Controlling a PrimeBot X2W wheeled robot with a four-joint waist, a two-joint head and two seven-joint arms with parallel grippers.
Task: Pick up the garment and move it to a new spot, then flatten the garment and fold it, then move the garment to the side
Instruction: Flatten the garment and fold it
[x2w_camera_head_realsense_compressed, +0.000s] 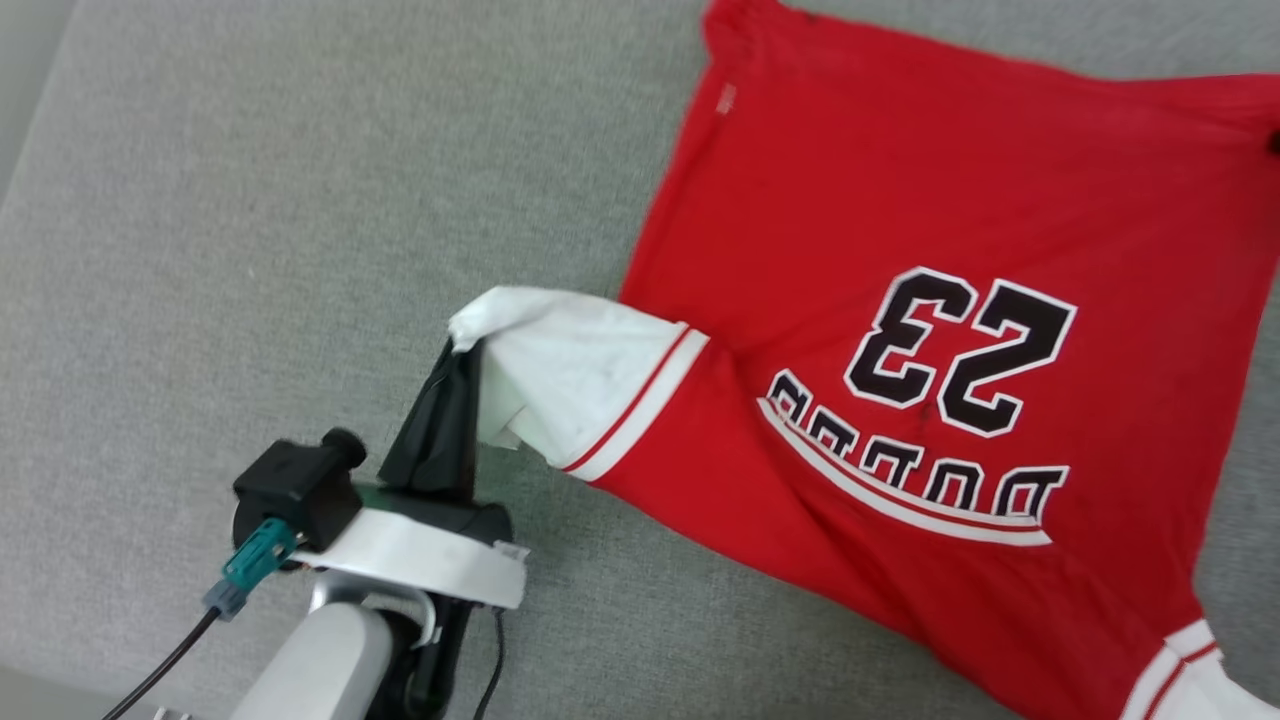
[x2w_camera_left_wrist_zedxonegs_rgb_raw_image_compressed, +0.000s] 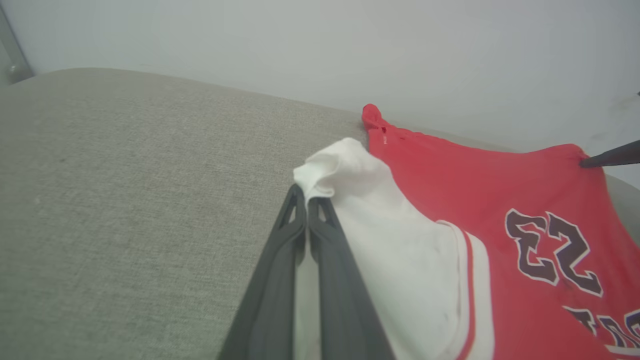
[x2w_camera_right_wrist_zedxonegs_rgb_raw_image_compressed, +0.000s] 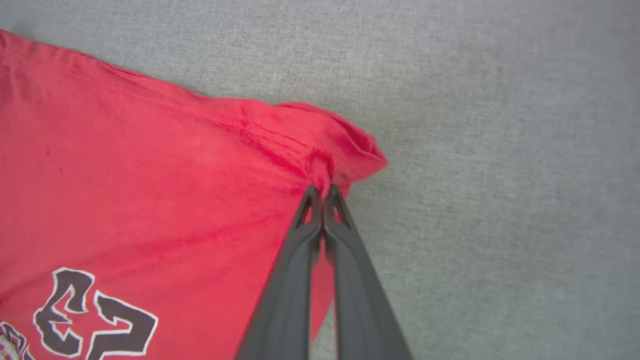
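Red, white-sleeved sports jersey (x2w_camera_head_realsense_compressed: 900, 180) lies at right on grey upholstery (x2w_camera_head_realsense_compressed: 250, 200); my left end effector (x2w_camera_left_wrist_zedxonegs_rgb_raw_image_compressed: 306, 192) clamps its sleeve (x2w_camera_head_realsense_compressed: 570, 360), my right end effector (x2w_camera_right_wrist_zedxonegs_rgb_raw_image_compressed: 324, 192) its hem corner (x2w_camera_right_wrist_zedxonegs_rgb_raw_image_compressed: 350, 145). Flattening step, I judge: next, pull taut evenly.

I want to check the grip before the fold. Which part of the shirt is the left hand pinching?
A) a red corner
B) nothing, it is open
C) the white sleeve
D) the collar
C: the left hand has its two fingers closed together on the bunched edge of the white sleeve of the shirt.
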